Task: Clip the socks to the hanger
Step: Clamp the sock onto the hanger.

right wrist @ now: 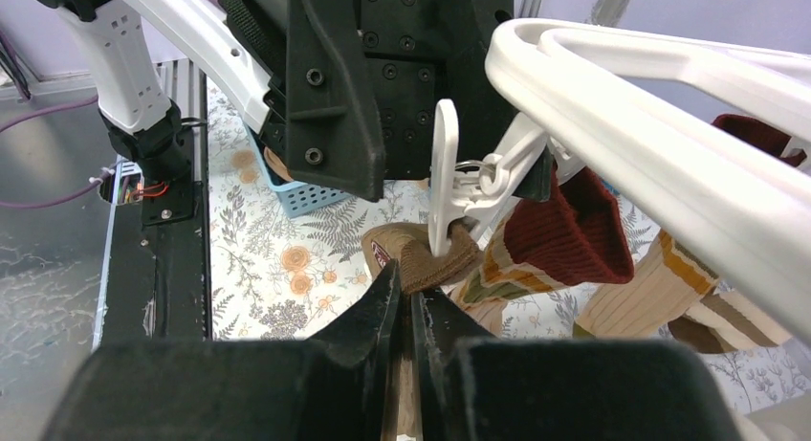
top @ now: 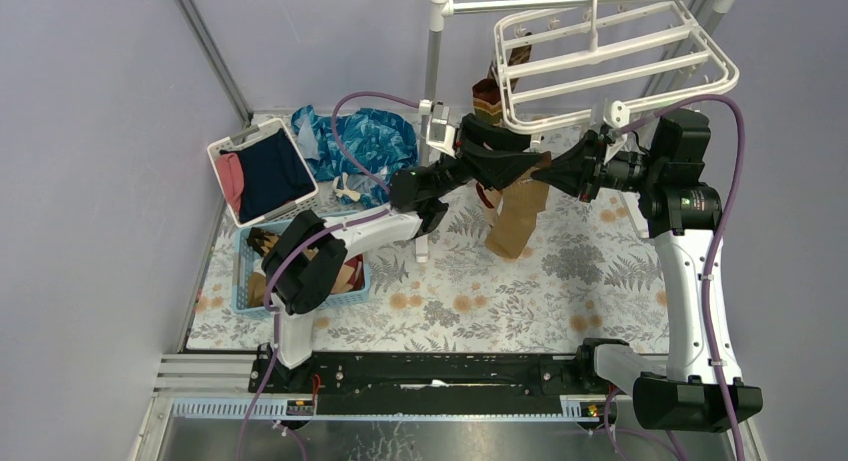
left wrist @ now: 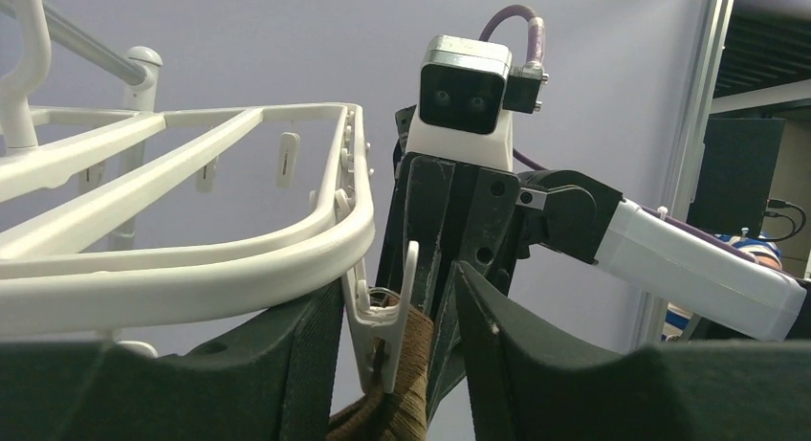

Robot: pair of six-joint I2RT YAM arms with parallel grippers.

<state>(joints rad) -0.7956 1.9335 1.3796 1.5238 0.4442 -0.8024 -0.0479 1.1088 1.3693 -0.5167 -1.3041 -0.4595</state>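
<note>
Hanging down from a clip [left wrist: 387, 312] on the hanger [left wrist: 191, 269], the sock [right wrist: 426, 257] is clenched by the right hand [right wrist: 406, 302] just beneath; left hand [left wrist: 397, 297] flanks the clip, released.

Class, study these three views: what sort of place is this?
Probably a robotics lab bench staged as a laundry corner: a floral tablecloth, a white clip hanger, and a white basket of folded clothes.

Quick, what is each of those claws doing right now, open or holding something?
Left gripper: open, jaws apart on either side of a clip.
Right gripper: shut on a brown sock.
</note>
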